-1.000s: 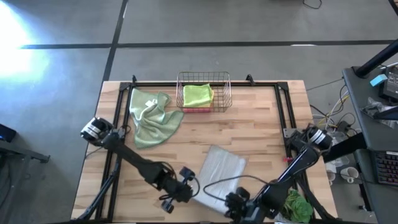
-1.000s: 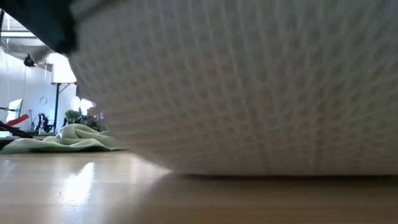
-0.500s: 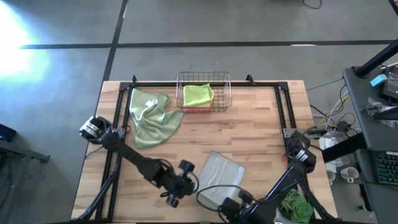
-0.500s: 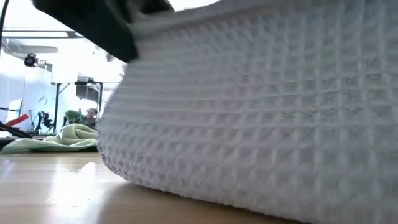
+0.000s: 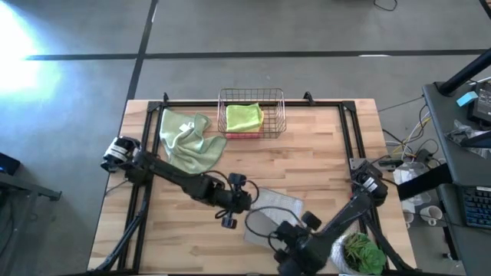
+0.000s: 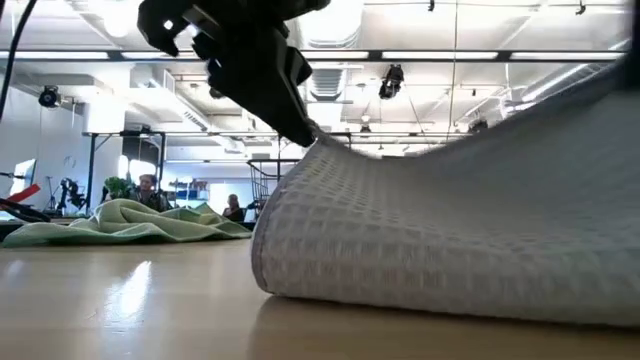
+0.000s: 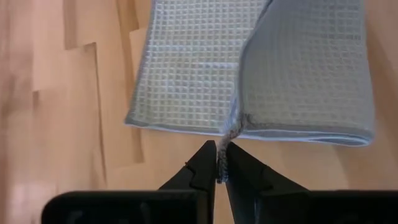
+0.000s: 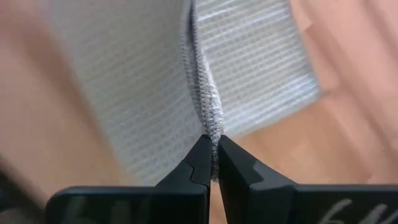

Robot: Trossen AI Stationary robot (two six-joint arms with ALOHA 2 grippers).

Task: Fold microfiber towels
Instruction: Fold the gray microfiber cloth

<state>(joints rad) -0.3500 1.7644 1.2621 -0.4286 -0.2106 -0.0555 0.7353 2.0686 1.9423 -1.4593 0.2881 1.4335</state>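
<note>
A grey waffle-weave towel [image 5: 275,215] lies near the table's front middle, partly doubled over itself. My left gripper [image 5: 237,202] is shut on its left corner, and my right gripper [image 5: 290,239] is shut on its near edge. In the low view the towel [image 6: 450,240] rises from the table to the left gripper [image 6: 300,125]. A pale sage towel [image 5: 187,142] lies crumpled at the far left. A lime green towel [image 5: 244,116] rests in the wire basket [image 5: 281,115]. My left gripper pinches a corner of the grey towel [image 7: 230,132] between its two fingertips, slanting down from the table's left. The corner is lifted off the table and the cloth slopes down from it onto a lower layer [image 7: 180,68]. My right gripper pinches a bunched edge of the grey towel [image 8: 211,127] between its fingertips, pointing steeply down. The edge stands up as a ridge between the fingers, and the cloth falls away on both sides.
The basket stands at the far middle, with something pink under the lime towel. A black frame [image 5: 349,138] runs along the table's far and side edges. A green bundle [image 5: 359,253] sits at the near right corner. Bare wood lies between basket and grey towel.
My left gripper has gone toward the table's far and right side, carrying the towel's corner with it. My right gripper has tipped steeply downward. The grey towel, spread wider and close before the low camera a second ago, is now drawn back and doubled into a smaller shape.
</note>
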